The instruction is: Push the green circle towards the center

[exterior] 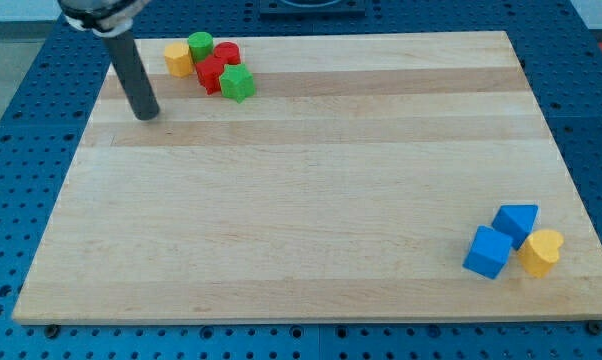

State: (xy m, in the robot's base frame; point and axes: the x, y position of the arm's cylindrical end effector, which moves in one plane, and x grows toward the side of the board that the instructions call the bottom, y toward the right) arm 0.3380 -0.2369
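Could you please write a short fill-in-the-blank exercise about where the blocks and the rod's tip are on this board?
1. The green circle sits near the view's top ____ corner.
2. My tip rests to the view's ____ of the red blocks.
3. The two blue blocks lie beside a ____ heart.
4. The green star touches a ____ block.

Answers: left; left; yellow; red

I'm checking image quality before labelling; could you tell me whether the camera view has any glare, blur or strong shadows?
Camera view: even lighting, no glare on the board; soft, short shadows beside the blocks; green circle and my tip are sharp.
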